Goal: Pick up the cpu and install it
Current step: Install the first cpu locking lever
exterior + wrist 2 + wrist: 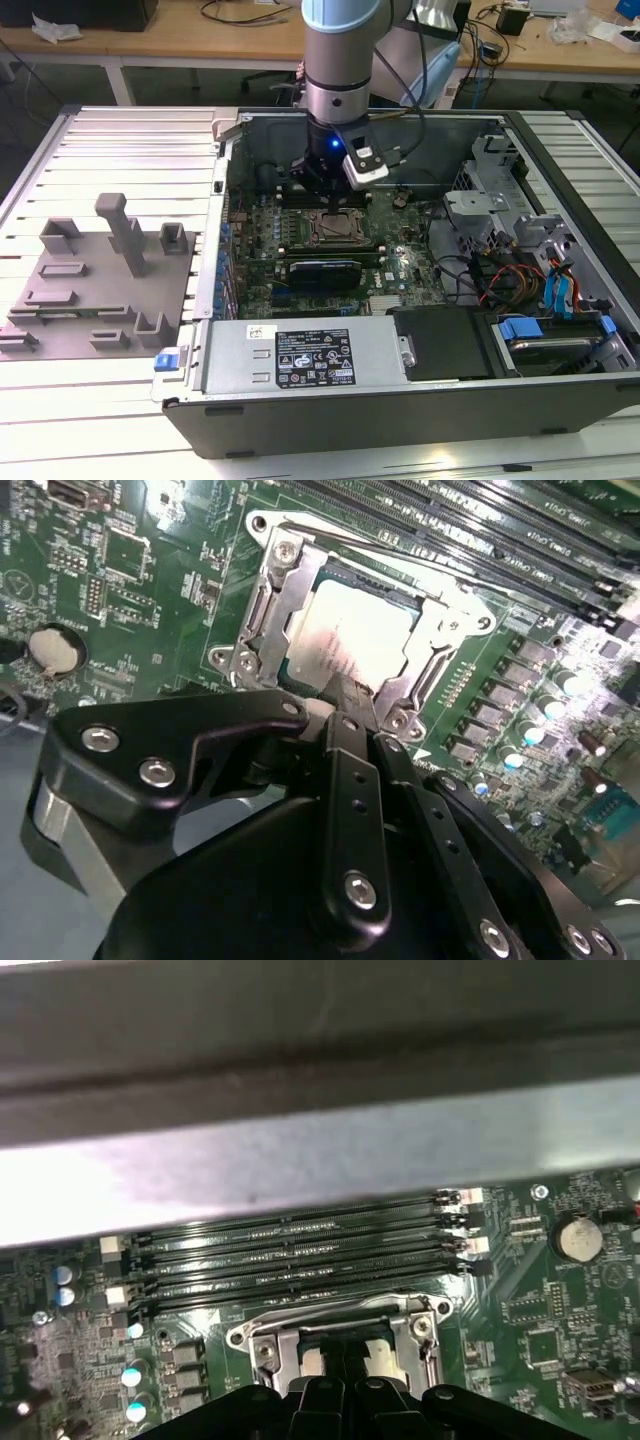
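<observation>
Open computer case (420,400) on the slatted surface (120,400); arm lowered inside it. The motherboard socket (290,610) lies directly under the hand (362,705). The cpu (345,640) lies flat in the socket, square, no long axis, metal top up. Hand's fingers (352,750) drawn together, tips at the cpu's near edge; they hold nothing. The first wrist view adds memory slots (300,1260) beyond the socket.

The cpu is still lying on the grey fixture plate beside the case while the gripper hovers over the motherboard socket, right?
Not quite. The cpu is not on the grey fixture plate; the second wrist view shows it lying inside the motherboard socket. The gripper is indeed over that socket, its fingers drawn together at the chip's near edge.
</observation>
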You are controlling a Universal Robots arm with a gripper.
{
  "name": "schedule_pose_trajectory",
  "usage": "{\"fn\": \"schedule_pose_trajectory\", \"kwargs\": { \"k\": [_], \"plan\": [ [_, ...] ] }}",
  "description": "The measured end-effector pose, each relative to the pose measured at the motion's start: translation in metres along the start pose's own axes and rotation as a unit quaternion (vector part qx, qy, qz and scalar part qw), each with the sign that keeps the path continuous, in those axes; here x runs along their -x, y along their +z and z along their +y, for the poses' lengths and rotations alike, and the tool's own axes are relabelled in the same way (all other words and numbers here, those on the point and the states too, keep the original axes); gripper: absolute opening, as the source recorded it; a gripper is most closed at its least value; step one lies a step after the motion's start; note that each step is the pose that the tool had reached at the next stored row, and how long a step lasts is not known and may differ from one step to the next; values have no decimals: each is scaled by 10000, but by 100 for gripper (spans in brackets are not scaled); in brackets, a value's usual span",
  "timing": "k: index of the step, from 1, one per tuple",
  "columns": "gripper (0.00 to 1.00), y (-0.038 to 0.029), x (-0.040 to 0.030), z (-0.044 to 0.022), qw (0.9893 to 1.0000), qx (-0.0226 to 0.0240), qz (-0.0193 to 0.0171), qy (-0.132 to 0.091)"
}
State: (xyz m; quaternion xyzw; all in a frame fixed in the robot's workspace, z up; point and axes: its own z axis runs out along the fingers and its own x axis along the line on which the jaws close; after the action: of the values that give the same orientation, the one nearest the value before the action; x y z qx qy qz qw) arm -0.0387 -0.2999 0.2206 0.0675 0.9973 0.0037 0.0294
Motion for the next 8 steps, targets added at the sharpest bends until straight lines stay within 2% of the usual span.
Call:
{"fn": "schedule_pose_trajectory", "kwargs": {
  "k": [1, 3, 4, 6, 8],
  "plan": [
    [11, -22, 1, 0, 10000, 0, 0, -1],
    [11, -111, 6, 1, 10000, 0, 0, -5],
    [11, -130, 8, 1, 10000, -1, 0, -6],
    [11, -133, 9, -3, 10000, 1, 0, -7],
    [11, -134, 14, -45, 10000, -1, 0, -6]
  ]
}}
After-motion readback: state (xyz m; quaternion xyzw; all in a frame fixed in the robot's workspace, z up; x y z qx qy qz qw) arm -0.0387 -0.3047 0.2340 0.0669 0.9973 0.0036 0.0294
